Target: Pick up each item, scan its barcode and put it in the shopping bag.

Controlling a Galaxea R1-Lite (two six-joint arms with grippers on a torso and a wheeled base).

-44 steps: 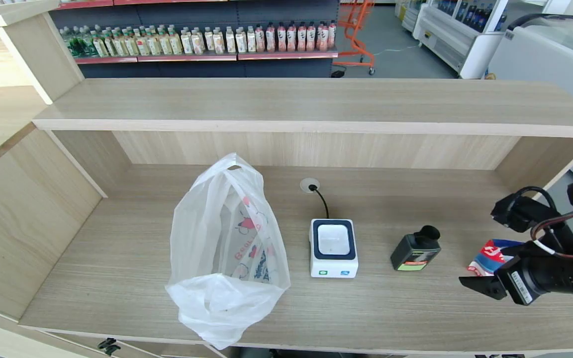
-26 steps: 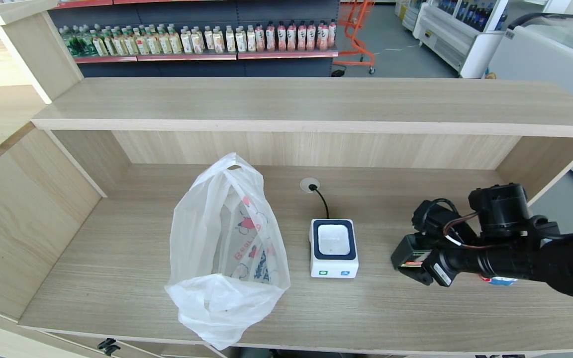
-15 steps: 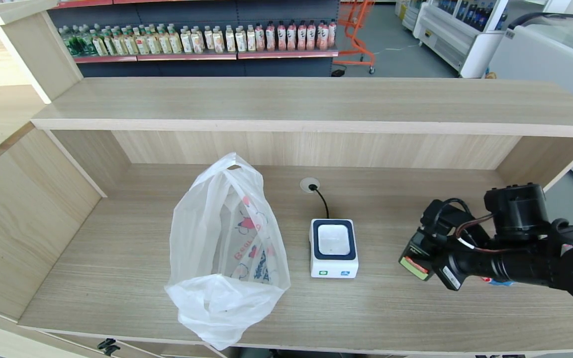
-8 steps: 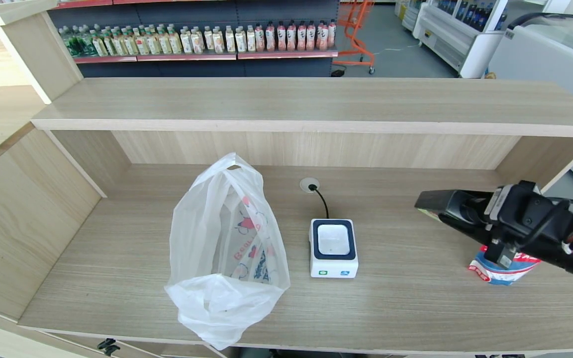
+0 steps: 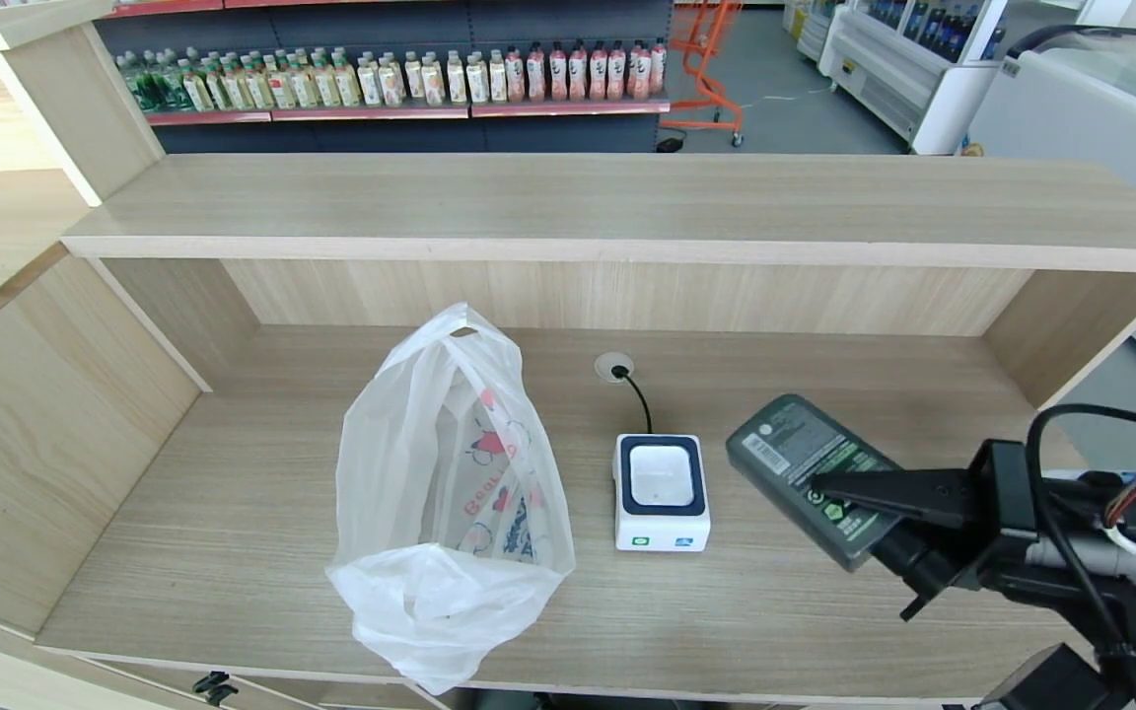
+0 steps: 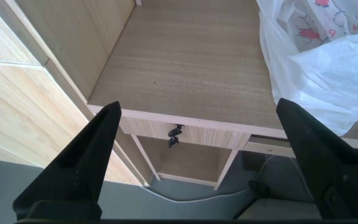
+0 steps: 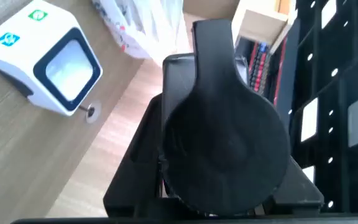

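Just right of the barcode scanner point(image 5: 661, 490), above the worktop point(image 5: 233, 532), I am holding the dark green bottle point(image 5: 793, 456) clamped in the right end effector point(image 5: 839, 505), barcode facing up. I am judging that the label needs rolling down squarely over the scanner window.

The head camera looks forward and down from high over the near edge of the counter point(image 5: 233, 552), taking in the shopping bag point(image 5: 450, 473) at 9 o'clock of the scanner point(image 5: 662, 490). The left wrist camera sits low off the counter's 7 o'clock corner, facing its front edge and sharing the bag's base with that view. The right wrist camera, at 4 o'clock, peers close over the dark bottle point(image 5: 785, 449) toward scanner and bag.
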